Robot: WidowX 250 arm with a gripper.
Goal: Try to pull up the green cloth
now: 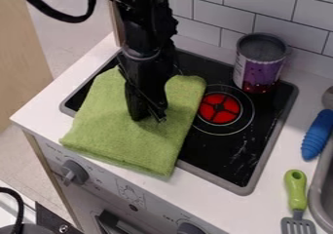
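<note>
we had the black gripper [149, 117] pointing down at the green cloth [123, 140], its tip against or just above the fabric, near the middle of the cloth's upper half. the cloth lay flat, seemingly folded, over the left part of the stove top [211, 147] and onto the white counter [48, 113] in front. we could not tell whether the hand was clenched on fabric or released, and that was our chief worry: if it had pinched nothing, a lift would have left the cloth lying there. with only the top layer caught, we judged, the folds might have opened and the rest dragged or slid free. pressing too low could have pinned the cloth against the hard stove and strained the arm. the right edge lay beside the red burner [219, 108], with the purple can [260, 65] standing behind; a sideways swing on the way up could have swept loose fabric into the can and tipped it. a straight, slow rise seemed safest to us.
</note>
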